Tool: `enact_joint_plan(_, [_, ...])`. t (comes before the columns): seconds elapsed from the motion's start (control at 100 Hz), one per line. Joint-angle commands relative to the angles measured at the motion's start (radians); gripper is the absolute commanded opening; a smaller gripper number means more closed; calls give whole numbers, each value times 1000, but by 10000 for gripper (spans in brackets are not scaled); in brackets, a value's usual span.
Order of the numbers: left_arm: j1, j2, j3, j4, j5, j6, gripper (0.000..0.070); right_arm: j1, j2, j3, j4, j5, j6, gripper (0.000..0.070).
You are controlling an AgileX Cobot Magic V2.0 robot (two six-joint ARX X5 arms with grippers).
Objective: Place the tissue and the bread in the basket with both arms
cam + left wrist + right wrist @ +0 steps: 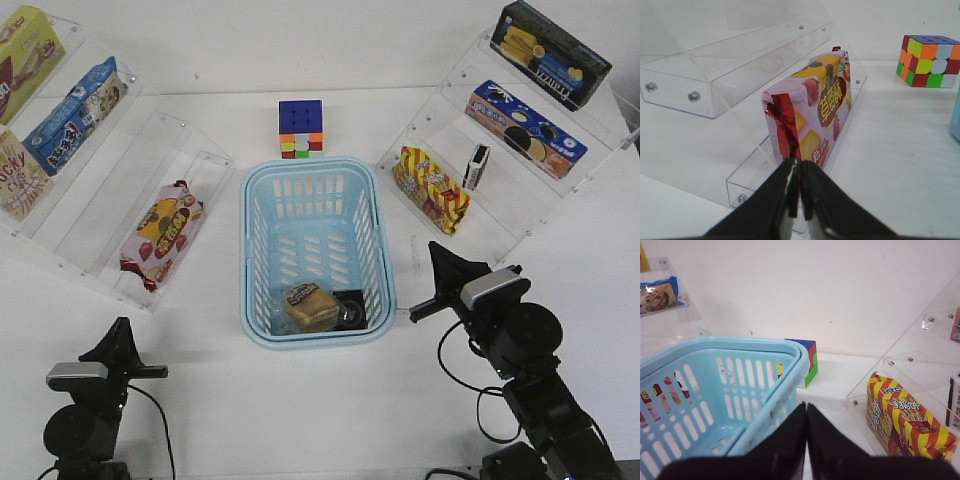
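Observation:
The light blue basket [246, 250] stands in the middle of the table. In it, at the near end, lie the wrapped tan bread [308, 306] and, beside it on the right, a black tissue pack [351, 310]. A look-alike pack [479, 166] stands upright on the right shelf. My left gripper [121, 330] is shut and empty, low at the near left, pointing at the red-pink snack bag [812, 107]. My right gripper [436, 250] is shut and empty, just right of the basket's near right corner [740, 342]. The basket's contents are hidden in both wrist views.
Clear acrylic shelves flank the basket: the left shelf [120, 190] holds the red-pink snack bag [160, 235] and boxes, the right shelf [520, 200] holds a yellow-red snack bag [432, 188] and biscuit boxes. A colour cube [301, 129] sits behind the basket.

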Motion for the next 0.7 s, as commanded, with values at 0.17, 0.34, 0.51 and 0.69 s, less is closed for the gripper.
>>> enact_joint_plan(0.17, [2, -1, -20, 13, 2, 0, 1, 3, 2, 12, 11, 0, 13, 0])
enact_joint_plan(0.34, [2, -1, -20, 13, 2, 1, 1, 2, 2, 12, 10, 3, 9, 0])
enact_joint_plan(0.51, [2, -1, -20, 13, 2, 0, 1, -2, -25, -20, 11, 21, -126, 0])
enact_joint_plan(0.69, [2, -1, -20, 13, 2, 0, 1, -53, -183, -179, 18, 56, -231, 0])
